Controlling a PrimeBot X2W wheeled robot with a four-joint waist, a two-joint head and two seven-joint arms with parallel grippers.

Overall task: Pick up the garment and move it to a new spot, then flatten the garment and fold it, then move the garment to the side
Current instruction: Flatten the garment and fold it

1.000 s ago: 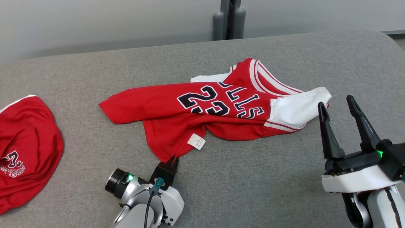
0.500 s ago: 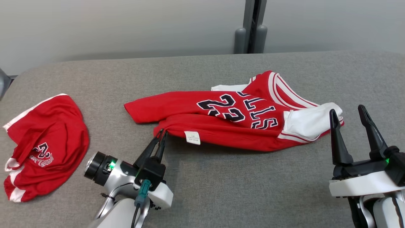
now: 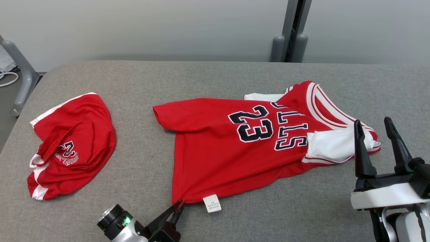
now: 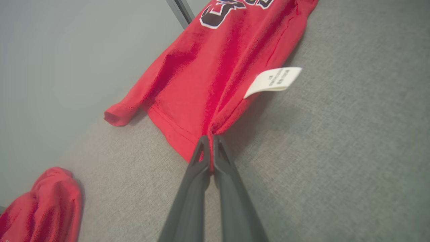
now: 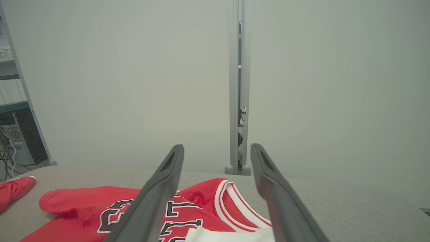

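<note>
Setting: indoor robotics lab or test bay. Evidence: plain pale partition panels [image 5: 100, 84] joined by a grey metal upright post [image 5: 238, 101]; work table [image 3: 268, 215] covered in grey fabric; slanted grey metal frame leg [image 3: 20, 70] with a white cable [image 3: 8, 79] beside it; computer tower [image 5: 13, 143] and loose wires [image 5: 5, 158] under a shelf [image 5: 13, 107]

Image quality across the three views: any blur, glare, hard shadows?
Head view: even soft light, sharp, no glare, jersey lettering crisp. Left wrist view: grainy, slightly soft, scene tilted, faint shadow beside the care tag. Right wrist view: hazy, low contrast, right gripper looms large with soft edges.
</note>
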